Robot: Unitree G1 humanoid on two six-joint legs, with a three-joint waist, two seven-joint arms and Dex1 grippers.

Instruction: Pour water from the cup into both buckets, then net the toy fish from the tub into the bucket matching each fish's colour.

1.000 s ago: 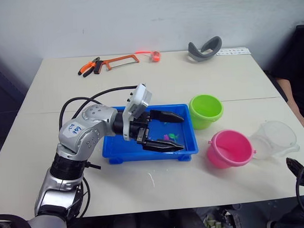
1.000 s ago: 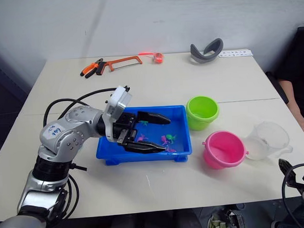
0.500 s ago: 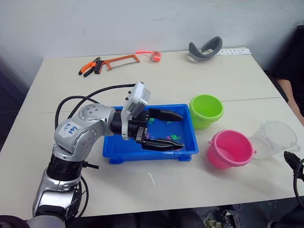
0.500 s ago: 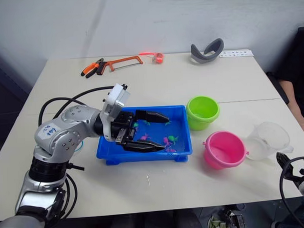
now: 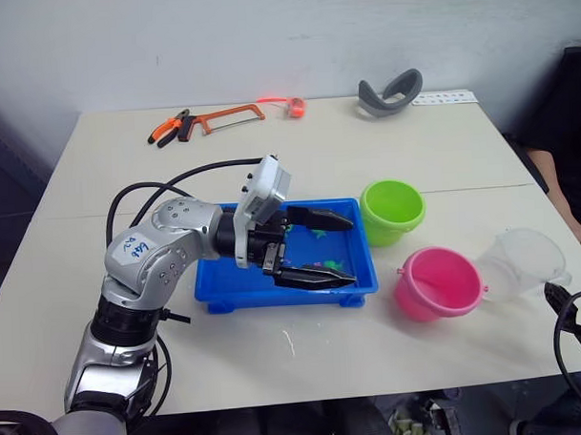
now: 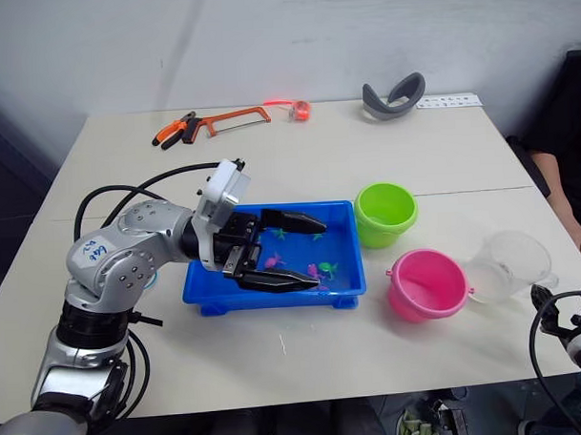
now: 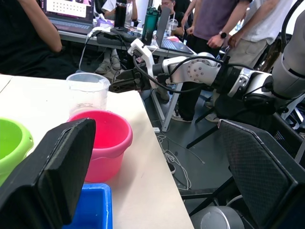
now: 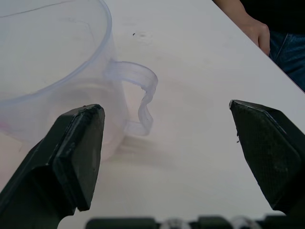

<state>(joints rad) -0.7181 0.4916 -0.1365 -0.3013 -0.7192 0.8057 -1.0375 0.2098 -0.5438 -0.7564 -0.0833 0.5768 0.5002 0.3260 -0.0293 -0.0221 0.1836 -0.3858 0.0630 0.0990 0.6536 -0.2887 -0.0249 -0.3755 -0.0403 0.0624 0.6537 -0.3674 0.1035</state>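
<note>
Sitting upright near the table's right edge, the clear cup (image 6: pixel 508 264) is just beside the pink bucket (image 6: pixel 427 284), handle facing the right gripper (image 8: pixel 167 143), whose fingers spread wide, empty. The green bucket (image 6: pixel 386 213) adjoins the blue tub (image 6: pixel 340 283). Over the tub's fish (image 6: pixel 323 268), the left gripper (image 5: pixel 328 247) gapes, holding nothing.

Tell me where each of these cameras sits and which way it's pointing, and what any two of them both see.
Left and right eye views: head camera, looking forward and down at the table; left arm reaches over the blue tub, left gripper open.
Left wrist view: along the left gripper's fingers toward the pink bucket and clear cup.
Right wrist view: between the open right gripper's fingers, at the cup's handle.
Shared: both wrist views show the cup.
</note>
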